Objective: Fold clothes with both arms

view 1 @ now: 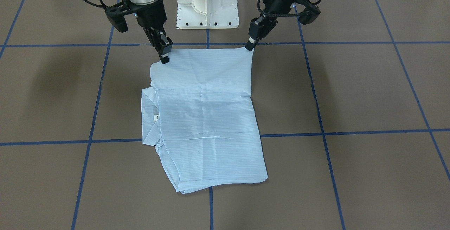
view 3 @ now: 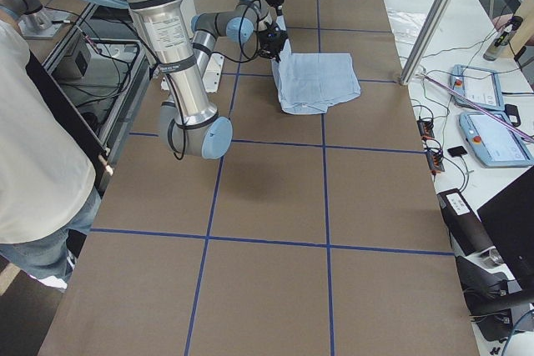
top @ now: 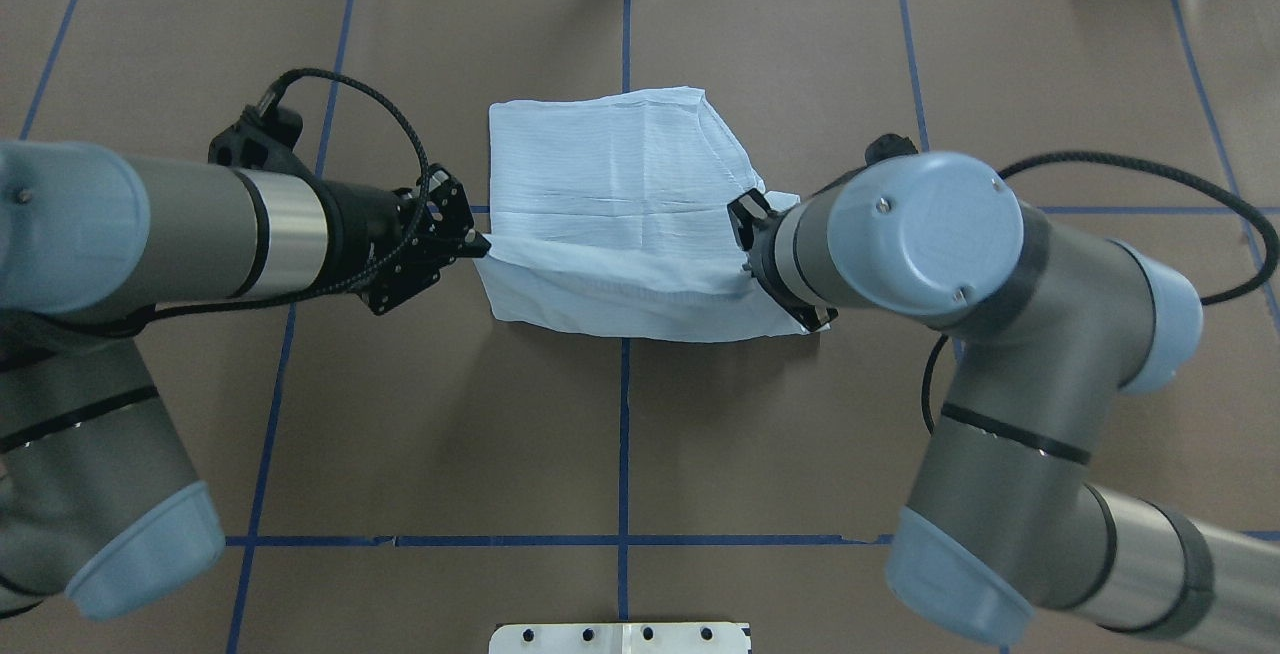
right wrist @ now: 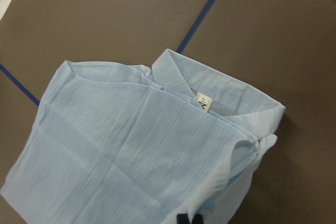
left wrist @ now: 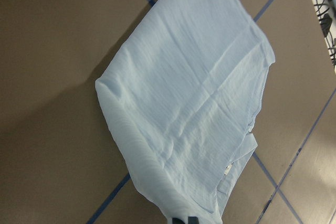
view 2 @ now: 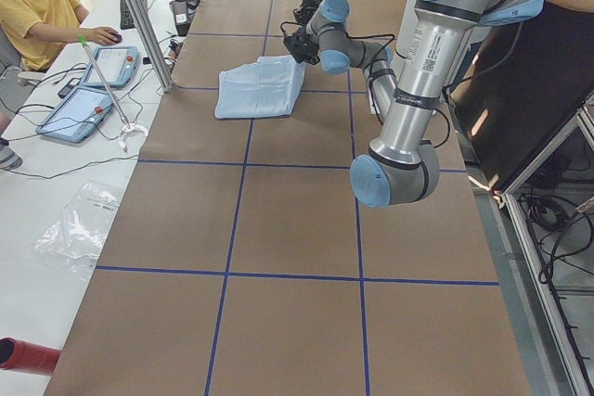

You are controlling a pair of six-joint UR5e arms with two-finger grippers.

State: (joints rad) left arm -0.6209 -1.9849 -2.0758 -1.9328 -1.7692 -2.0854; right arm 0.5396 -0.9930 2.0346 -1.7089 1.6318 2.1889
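The light blue striped shirt [view 1: 205, 117] lies folded into a rectangle at the table's middle, collar and neck label [view 1: 155, 117] toward my right. My left gripper [view 1: 250, 47] is shut on one corner of the shirt's edge nearest the robot and holds it raised well off the table. My right gripper [view 1: 164, 60] is shut on the other corner of that edge. In the overhead view the left gripper [top: 480, 246] pinches the shirt [top: 620, 214], and the right wrist partly hides the right fingertips. The wrist views show the shirt [left wrist: 194, 103] [right wrist: 136, 150] hanging from the fingertips [left wrist: 178, 220] [right wrist: 182, 219].
The white pedestal base [view 1: 207, 5] stands just behind the shirt. Blue tape lines [view 1: 211, 205] grid the brown table. An aluminium pole [view 2: 139, 25], tablets [view 2: 83, 108] and a seated operator [view 2: 37, 6] are along the far table side.
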